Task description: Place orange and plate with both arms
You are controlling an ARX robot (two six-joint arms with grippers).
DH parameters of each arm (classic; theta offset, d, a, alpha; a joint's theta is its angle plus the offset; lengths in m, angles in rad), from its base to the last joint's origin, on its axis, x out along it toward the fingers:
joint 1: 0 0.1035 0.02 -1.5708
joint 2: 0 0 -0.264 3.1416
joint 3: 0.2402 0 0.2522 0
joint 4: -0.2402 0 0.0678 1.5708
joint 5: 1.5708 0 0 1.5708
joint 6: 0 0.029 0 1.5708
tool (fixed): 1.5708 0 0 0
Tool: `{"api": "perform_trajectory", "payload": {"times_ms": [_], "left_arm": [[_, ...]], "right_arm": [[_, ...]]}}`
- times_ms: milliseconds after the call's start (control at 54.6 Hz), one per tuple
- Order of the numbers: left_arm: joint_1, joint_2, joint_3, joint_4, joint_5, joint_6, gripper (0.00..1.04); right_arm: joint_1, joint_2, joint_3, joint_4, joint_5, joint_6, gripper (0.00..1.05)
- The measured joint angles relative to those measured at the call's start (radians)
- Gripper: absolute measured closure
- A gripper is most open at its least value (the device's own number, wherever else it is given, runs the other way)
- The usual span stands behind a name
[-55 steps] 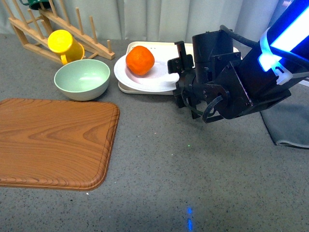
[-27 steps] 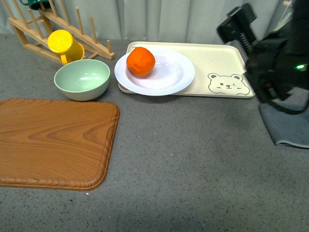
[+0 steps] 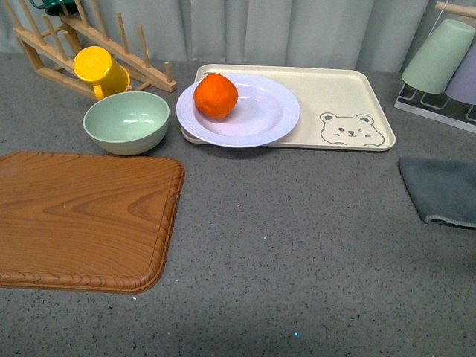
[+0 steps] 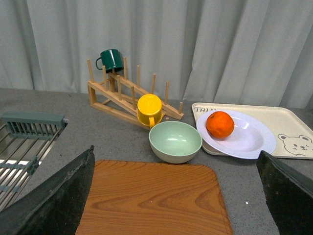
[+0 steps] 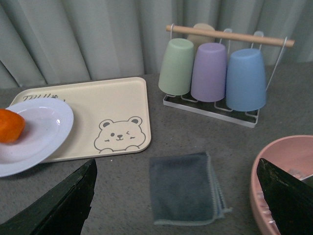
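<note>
The orange rests on the left part of the pale lavender plate, which sits on the left end of the beige bear tray. Neither arm shows in the front view. In the left wrist view the orange and plate lie far ahead to one side, and my left gripper hangs open and empty above the wooden board. My right gripper is open and empty over a grey cloth, with the plate and orange well off at the frame's edge.
A mint-green bowl and a yellow cup on a wooden rack stand left of the plate. A large wooden board fills the near left. Right side: grey cloth, a cup rack, a pink bowl.
The right arm, which was at the plate's right rim, pulled back to the right and left the front view. Plate and orange stay on the tray.
</note>
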Motion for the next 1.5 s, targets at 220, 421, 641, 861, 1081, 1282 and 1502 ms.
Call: {"api": "perform_trajectory", "payload": {"times_ms": [220,421,641,861,1081,1282,1502], "left_arm": [[0.000,0.000,0.000,0.000,0.000,0.000,0.06],[0.000,0.000,0.000,0.000,0.000,0.000,0.06],[0.000,0.000,0.000,0.000,0.000,0.000,0.06],[0.000,0.000,0.000,0.000,0.000,0.000,0.06],[0.000,0.000,0.000,0.000,0.000,0.000,0.06],[0.000,0.000,0.000,0.000,0.000,0.000,0.06],[0.000,0.000,0.000,0.000,0.000,0.000,0.06]], "right_arm": [[-0.023,-0.203,-0.127,0.141,-0.050,-0.025,0.44],[0.059,-0.316,-0.216,0.099,0.030,-0.032,0.91],[0.060,-0.514,-0.227,-0.075,0.029,-0.034,1.04],[0.060,-0.675,-0.227,-0.224,0.029,-0.034,1.04],[0.060,-0.807,-0.227,-0.351,0.029,-0.034,1.04],[0.060,-0.892,-0.227,-0.436,0.029,-0.034,1.04],[0.060,-0.992,-0.226,-0.554,0.029,-0.034,1.04]]}}
